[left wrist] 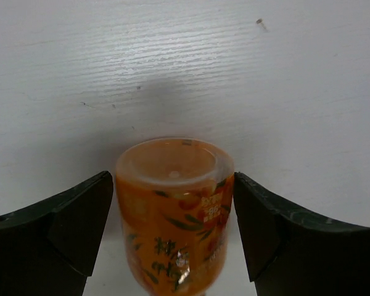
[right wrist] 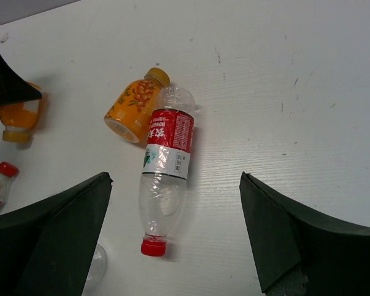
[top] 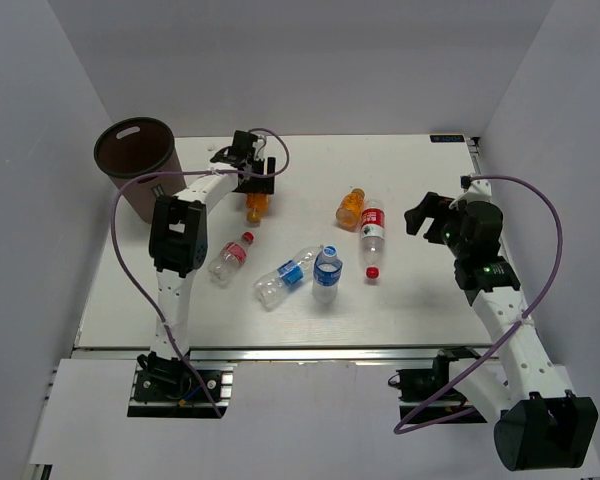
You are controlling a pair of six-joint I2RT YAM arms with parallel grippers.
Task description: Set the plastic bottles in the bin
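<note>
Nearest the arm bases, a clear plastic bottle with a blue label lies slantwise on the white tabletop; which end carries its cap is hard to make out. Just to its right is a clear blue-capped bottle, cap toward the far side; whether it stands or lies I cannot tell. To the left lies a small clear bottle with a red cap, cap pointing far-right. The right wrist view cuts it off at the frame edge.

Further on, the right pincer is released, fingers spread wide and holding nothing. Beneath it lies a clear bottle with a red label. Its long axis runs near to far, with the red cap at the near end. An orange juice bottle with a yellow cap lies against its far end, tilted, cap pointing far-right.

Further still, the left pincer is closing on a second orange bottle, one finger against each side. Its round base faces the wrist camera, away from the tabletop. Its cap end is cut off there. A shadow adjoins it on the tabletop.

At the far left corner stands the dark brown round bin, upright and open-mouthed, well apart from the loose bottles.
</note>
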